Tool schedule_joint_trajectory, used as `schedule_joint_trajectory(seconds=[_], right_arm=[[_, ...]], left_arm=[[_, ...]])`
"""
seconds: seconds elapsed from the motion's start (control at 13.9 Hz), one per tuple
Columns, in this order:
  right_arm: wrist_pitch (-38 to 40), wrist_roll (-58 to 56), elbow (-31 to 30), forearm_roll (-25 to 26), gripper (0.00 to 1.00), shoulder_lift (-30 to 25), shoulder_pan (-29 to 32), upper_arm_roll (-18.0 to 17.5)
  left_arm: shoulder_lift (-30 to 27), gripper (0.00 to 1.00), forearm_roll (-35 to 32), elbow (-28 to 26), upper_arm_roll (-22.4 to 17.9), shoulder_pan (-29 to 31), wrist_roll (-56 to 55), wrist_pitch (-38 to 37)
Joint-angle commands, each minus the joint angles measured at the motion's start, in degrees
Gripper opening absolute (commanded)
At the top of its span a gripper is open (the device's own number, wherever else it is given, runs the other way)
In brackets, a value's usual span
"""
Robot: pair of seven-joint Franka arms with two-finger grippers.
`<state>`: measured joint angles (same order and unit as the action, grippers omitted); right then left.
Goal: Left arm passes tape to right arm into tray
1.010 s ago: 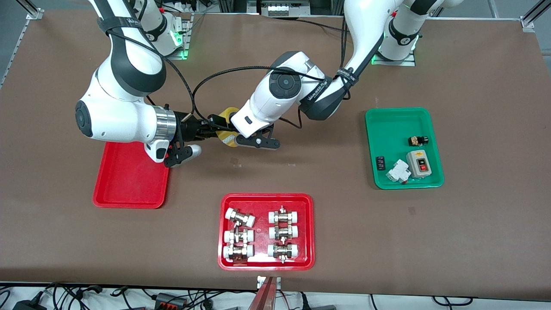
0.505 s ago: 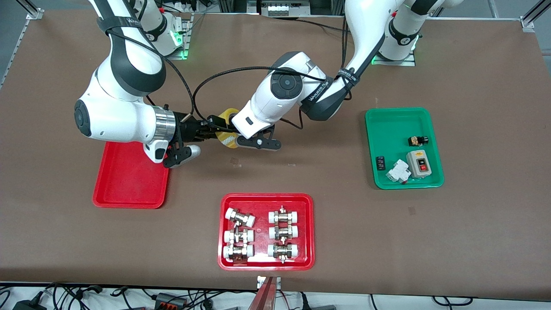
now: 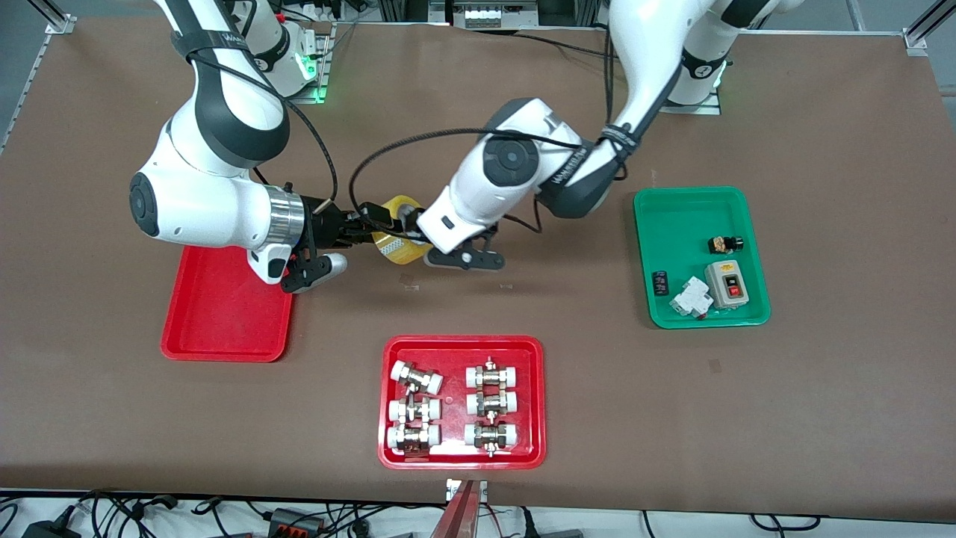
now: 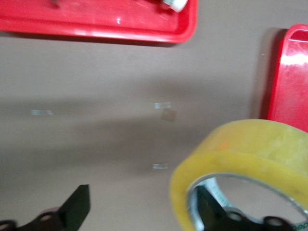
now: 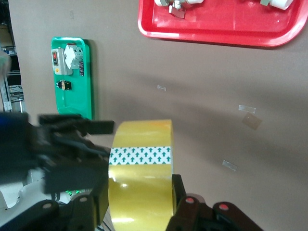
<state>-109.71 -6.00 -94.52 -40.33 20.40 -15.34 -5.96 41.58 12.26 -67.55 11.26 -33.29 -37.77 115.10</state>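
Nearest the front camera sits the red tray of fittings (image 3: 463, 341), white-capped metal pieces in two columns; that one is not my target, so I leave it alone. A little farther up the table, toward my right arm's end, lies the plain red tray (image 3: 224, 329), bare inside, and that is where the tape (image 3: 397, 240) has to land. The green tray (image 3: 687, 217) with its switches lies toward my left arm's end, well apart from the action. Now the handover itself: the tape is up in the air over bare table, just beside the plain tray's corner, caught between my two hands. My right gripper (image 5: 134, 207) has it, fingers pressed against the two flat sides of the yellow roll, the arrow-printed strip facing the wrist camera. A grip across the width should keep the ring from swinging on the way to the tray. My left gripper (image 4: 142, 211) is spread wide and clamps nothing: one finger (image 4: 77, 211) stands clear in open air, and the other (image 4: 208, 208) appears to sit inside the ring's hole. I judge that finger must slide out cleanly or it will drag the roll. My right forearm lies nearly level, silver wrist pointing toward the table's middle; my left arm reaches in from its base, elbow high, wrist housing tipped down over the roll.
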Motion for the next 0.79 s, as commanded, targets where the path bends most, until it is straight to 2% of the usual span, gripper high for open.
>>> schedule_joint_trajectory(seconds=[0.0, 0.22, 0.36, 0.72], right_arm=[[0.5, -0.5, -0.5, 0.0, 0.00, -1.4, 0.0, 0.2], [0.9, -0.6, -0.4, 0.0, 0.00, -1.4, 1.1, 0.6], [1.2, -0.7, -0.4, -0.1, 0.00, -1.3, 2.8, 0.6], [9.6, -13.9, -0.9, 0.6, 0.00, 1.0, 16.9, 0.7]], left_arm=[[-1.9, 1.00, -1.4, 0.0, 0.1, 2.3, 4.4, -6.4], [-4.1, 1.00, -1.4, -2.1, 0.4, 4.3, 4.9, -9.4], [-6.2, 1.00, -1.4, -2.1, -0.1, 6.2, 4.8, -14.6], [-12.8, 1.00, -2.0, -2.1, -0.2, 19.4, 4.6, -31.8]])
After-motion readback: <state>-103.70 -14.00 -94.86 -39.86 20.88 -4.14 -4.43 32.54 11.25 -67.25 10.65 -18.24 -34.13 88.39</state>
